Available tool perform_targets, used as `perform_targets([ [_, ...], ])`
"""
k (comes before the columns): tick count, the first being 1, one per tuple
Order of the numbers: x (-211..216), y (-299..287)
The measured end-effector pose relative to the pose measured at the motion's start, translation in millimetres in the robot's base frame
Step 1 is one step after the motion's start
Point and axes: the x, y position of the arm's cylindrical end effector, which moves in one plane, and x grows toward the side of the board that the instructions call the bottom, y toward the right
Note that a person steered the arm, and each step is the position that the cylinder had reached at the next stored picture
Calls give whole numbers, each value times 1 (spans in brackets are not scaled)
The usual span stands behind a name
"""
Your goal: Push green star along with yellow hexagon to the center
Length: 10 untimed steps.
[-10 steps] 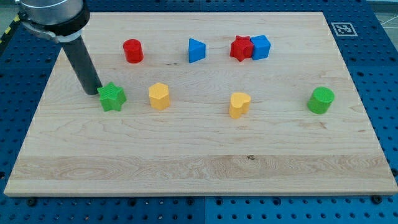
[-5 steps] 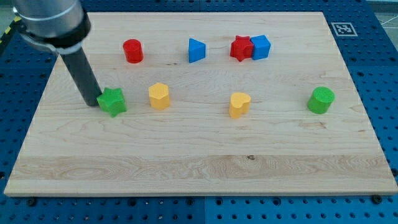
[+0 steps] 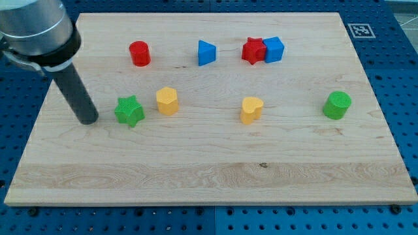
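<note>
Dark and straight, the rod ends in my tip (image 3: 88, 121), which rests on the surface (image 3: 209, 176) near the view's left edge; this arm has no gripper, so there is nothing to stand apart or together. The tip sits to the view's left of the green star (image 3: 129, 111), near it but with a clear strip of bare wood between them, and slightly lower in the view than the star's middle.

Just to the star's right, and a little higher in the view, stands the yellow hexagon (image 3: 167, 101); a narrow gap shows between the two. Both lie well to the left of the board's middle.

The risk, as I judge it, lies in that offset. A push to the right from where the tip is may catch the star below its centre, so the star could spin or slide upward and strike only the hexagon's lower corner. The hexagon might then roll off toward the view's top while the star goes on alone. A star's points also make contact uneven, so the pair could separate partway.

Further right, the yellow heart (image 3: 251, 109) stands close to the likely path and could be knocked if the push runs long. The red cylinder (image 3: 139, 53), blue triangle (image 3: 206, 53), red star (image 3: 253, 50), blue cube (image 3: 274, 49) and green cylinder (image 3: 337, 105) are well clear.
</note>
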Motion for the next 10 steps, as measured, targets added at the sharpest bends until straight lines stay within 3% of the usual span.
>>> perform_targets([
  [3,-57,74],
  [5,-64,60],
  [6,-52,19],
  [8,7,12],
  [10,0,44],
])
